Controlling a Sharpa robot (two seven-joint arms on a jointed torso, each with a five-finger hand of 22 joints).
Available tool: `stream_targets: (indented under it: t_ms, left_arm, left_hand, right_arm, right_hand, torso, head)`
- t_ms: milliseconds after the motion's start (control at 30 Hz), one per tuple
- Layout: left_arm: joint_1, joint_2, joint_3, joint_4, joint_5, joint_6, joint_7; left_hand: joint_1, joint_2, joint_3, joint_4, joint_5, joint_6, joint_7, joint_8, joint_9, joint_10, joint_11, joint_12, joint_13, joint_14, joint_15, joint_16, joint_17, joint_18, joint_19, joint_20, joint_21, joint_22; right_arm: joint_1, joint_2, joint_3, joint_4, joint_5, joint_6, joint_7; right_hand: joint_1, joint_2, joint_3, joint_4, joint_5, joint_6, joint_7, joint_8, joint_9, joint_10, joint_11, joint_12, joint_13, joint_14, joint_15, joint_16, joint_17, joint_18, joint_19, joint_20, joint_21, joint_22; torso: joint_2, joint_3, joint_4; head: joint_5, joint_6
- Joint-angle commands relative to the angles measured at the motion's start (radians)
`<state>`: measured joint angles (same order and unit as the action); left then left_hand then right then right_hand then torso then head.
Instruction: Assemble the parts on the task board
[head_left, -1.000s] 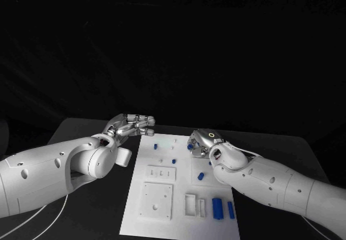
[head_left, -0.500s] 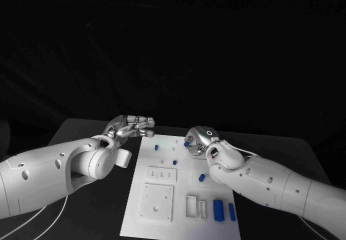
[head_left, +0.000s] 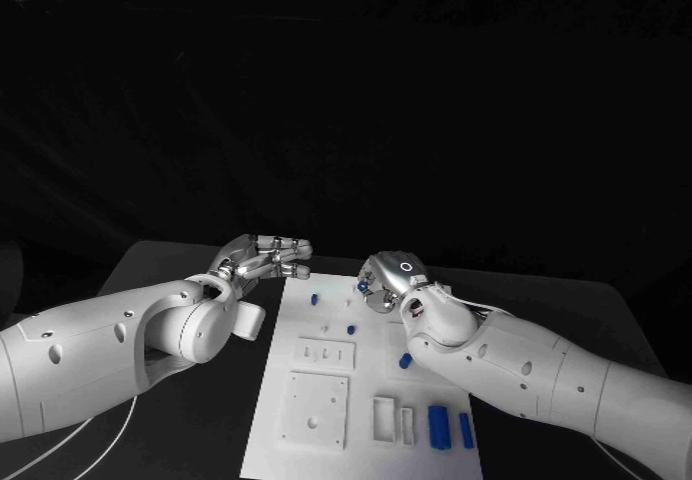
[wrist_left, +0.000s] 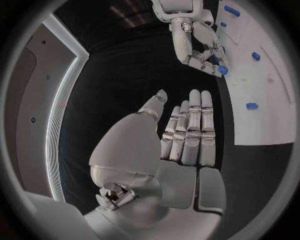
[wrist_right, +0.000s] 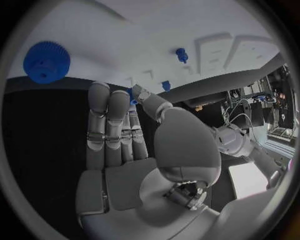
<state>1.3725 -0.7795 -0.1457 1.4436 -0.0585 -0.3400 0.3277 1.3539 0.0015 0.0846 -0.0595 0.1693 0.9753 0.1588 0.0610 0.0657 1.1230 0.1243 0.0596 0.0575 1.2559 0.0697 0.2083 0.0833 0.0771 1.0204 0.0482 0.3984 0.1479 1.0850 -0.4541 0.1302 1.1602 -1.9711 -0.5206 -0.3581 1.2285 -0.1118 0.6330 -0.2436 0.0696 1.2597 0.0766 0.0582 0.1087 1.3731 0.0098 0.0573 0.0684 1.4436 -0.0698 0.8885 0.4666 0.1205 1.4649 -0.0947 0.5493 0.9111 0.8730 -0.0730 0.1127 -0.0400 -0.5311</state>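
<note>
No writing can be read. The white board (head_left: 368, 390) lies lengthwise down the table (head_left: 159, 265). At its far edge the right hand (head_left: 382, 283) pinches a small blue part (wrist_left: 222, 70); the left hand (head_left: 268, 254), fingers straight and empty, hovers off the far left corner

Two glossy white arm shells, rounded and bulky, with small dark round holes on the left forearm. Thin white cable trails under left arm. Left robot hand (head_left: 267, 255) silver metal, segmented fingers, white palm plates. Right robot hand (head_left: 387, 281) silver too, a small lit ring on its back, pale wire along the wrist.
</note>
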Motion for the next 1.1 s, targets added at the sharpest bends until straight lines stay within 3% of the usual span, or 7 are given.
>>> stream_targets:
  t_ms: [33,267,533,1100]
  left_arm:
    - [0.002,0.005,0.001,0.0,-0.012,0.007,0.01]
    - [0.002,0.011,0.001,-0.002,-0.014,0.009,0.011]
    - [0.002,0.015,0.001,-0.001,-0.016,0.01,0.011]
    - [0.004,0.017,0.001,0.003,-0.019,0.013,0.008]
  left_hand:
    - [-0.001,0.005,-0.007,0.0,-0.006,-0.009,0.0,0.002,0.0,-0.008,-0.001,0.0,0.001,-0.002,0.001,-0.005,-0.002,-0.005,0.002,0.006,-0.001,-0.001]
    - [-0.001,0.005,-0.007,0.0,-0.006,-0.009,0.0,0.002,0.0,-0.008,-0.001,0.0,0.001,-0.002,0.001,-0.005,-0.002,-0.005,0.002,0.006,-0.001,-0.001]
    - [-0.001,0.005,-0.007,0.0,-0.006,-0.009,0.0,0.002,0.0,-0.008,-0.001,0.0,0.001,-0.002,0.001,-0.005,-0.002,-0.005,0.002,0.006,-0.001,-0.001]
    - [-0.001,0.007,-0.01,0.0,-0.006,-0.01,0.0,0.002,0.0,-0.01,-0.001,0.0,0.001,-0.002,0.002,-0.006,-0.002,-0.005,0.002,0.007,0.0,-0.005]
  right_arm:
    - [0.001,0.011,-0.001,-0.006,-0.067,-0.016,-0.033]
    - [0.001,0.038,-0.005,-0.027,-0.077,-0.001,-0.04]
    - [0.001,0.053,-0.01,-0.05,-0.082,0.008,-0.042]
    - [0.001,0.064,-0.014,-0.088,-0.079,0.016,-0.054]
  right_hand:
    - [0.009,0.001,0.015,0.008,-0.004,0.014,-0.005,0.006,0.055,0.007,0.002,0.003,0.0,0.0,-0.008,-0.001,0.001,0.006,0.016,-0.006,-0.005,0.001]
    - [0.008,0.0,0.015,0.008,-0.005,0.015,-0.005,0.006,0.055,0.006,0.002,0.003,0.0,-0.001,-0.008,-0.002,0.001,0.005,0.016,-0.005,-0.007,0.003]
    - [0.009,-0.002,0.016,0.008,0.002,0.016,-0.005,0.006,0.05,0.007,0.002,0.003,0.0,0.0,-0.008,-0.003,0.001,0.003,0.02,-0.006,-0.017,0.014]
    - [0.007,-0.001,0.015,0.008,0.003,0.016,-0.005,0.006,0.048,0.006,0.002,0.003,0.0,0.0,-0.008,-0.004,0.002,0.002,0.022,-0.006,-0.027,0.021]
  torso:
    - [0.001,0.0002,-0.0005]
    - [0.001,-0.0001,-0.001]
    - [0.003,-0.0024,0.0032]
    - [0.008,-0.009,0.0137]
  head:
    - [0.0,0.003]
    - [0.001,0.001]
    - [0.009,-0.008]
    - [0.005,-0.006]
